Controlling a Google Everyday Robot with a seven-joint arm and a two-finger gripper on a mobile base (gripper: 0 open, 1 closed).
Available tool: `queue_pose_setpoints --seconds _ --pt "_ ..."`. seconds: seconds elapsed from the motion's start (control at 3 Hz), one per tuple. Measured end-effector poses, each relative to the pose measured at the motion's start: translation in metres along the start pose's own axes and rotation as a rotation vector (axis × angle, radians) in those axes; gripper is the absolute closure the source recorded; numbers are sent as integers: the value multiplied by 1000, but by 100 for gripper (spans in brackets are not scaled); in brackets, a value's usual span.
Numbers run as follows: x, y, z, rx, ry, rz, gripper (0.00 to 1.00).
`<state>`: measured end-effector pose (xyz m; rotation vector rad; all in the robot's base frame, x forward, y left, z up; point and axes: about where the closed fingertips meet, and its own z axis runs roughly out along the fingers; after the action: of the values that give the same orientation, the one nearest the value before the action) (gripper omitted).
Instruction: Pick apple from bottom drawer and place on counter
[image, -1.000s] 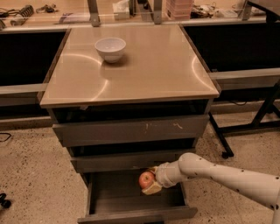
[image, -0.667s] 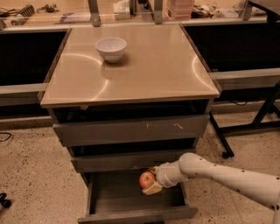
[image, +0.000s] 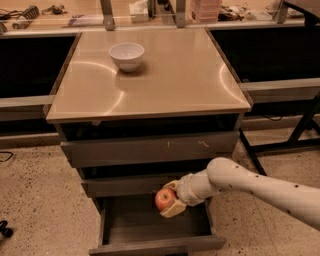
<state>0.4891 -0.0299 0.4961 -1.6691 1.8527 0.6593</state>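
The small red apple (image: 164, 198) with yellowish patches sits between the tan fingers of my gripper (image: 167, 200), held above the dark inside of the open bottom drawer (image: 155, 243). My white arm reaches in from the lower right. The gripper is shut on the apple, just in front of the middle drawer's front panel. The beige counter (image: 170, 75) lies above, on top of the grey cabinet.
A white bowl (image: 126, 55) stands on the counter's back left. A cluttered long bench (image: 150, 12) runs behind. Dark table legs (image: 300, 135) stand to the right. The two upper drawers (image: 150, 148) are slightly pulled out. Speckled floor surrounds the cabinet.
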Motion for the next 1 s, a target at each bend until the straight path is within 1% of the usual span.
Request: queue_pose_setpoints --seconds 0.33,0.67,1.0 --pt "-73 15 -50 0 17 -39 100" --pt "-96 10 -76 45 54 -94 100" --pt "-96 10 -76 45 54 -94 100"
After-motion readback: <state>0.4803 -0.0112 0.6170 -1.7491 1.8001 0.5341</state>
